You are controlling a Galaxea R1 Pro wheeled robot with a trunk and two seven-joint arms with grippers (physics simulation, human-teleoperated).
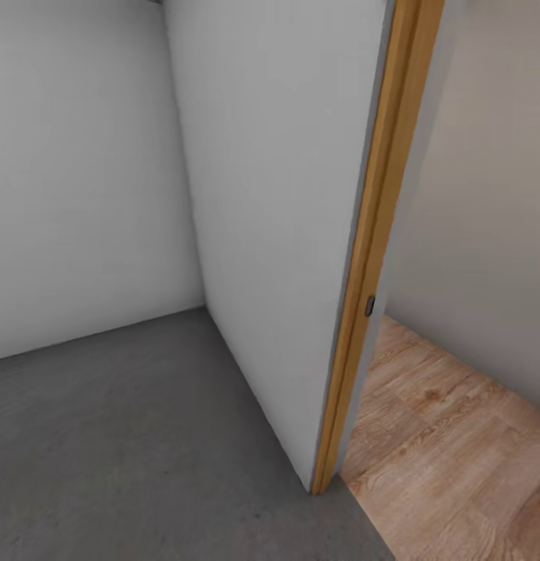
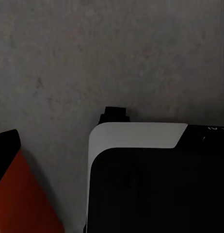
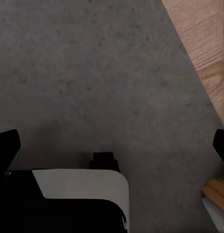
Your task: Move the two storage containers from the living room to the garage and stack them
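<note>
I am in the garage, facing a corner of plain white walls (image 1: 75, 171) above the dark-grey concrete floor (image 1: 129, 436). In the left wrist view a red-orange surface (image 2: 24, 199), seemingly part of a storage container, lies right against a black fingertip (image 2: 6, 145) of my left gripper. The rest of that container is cut off by the frame, and I cannot make out the other finger against the dark base. My right gripper (image 3: 113, 145) hangs open over the concrete, with one black fingertip (image 3: 6, 143) at each side and nothing between them.
A white wall panel ends in a wooden door frame (image 1: 379, 234), and light wood planks (image 1: 457, 436) begin beyond it on the right. My white-and-black base (image 2: 141, 141) sits below both wrists. The foot of the frame (image 3: 216, 194) is near the right gripper.
</note>
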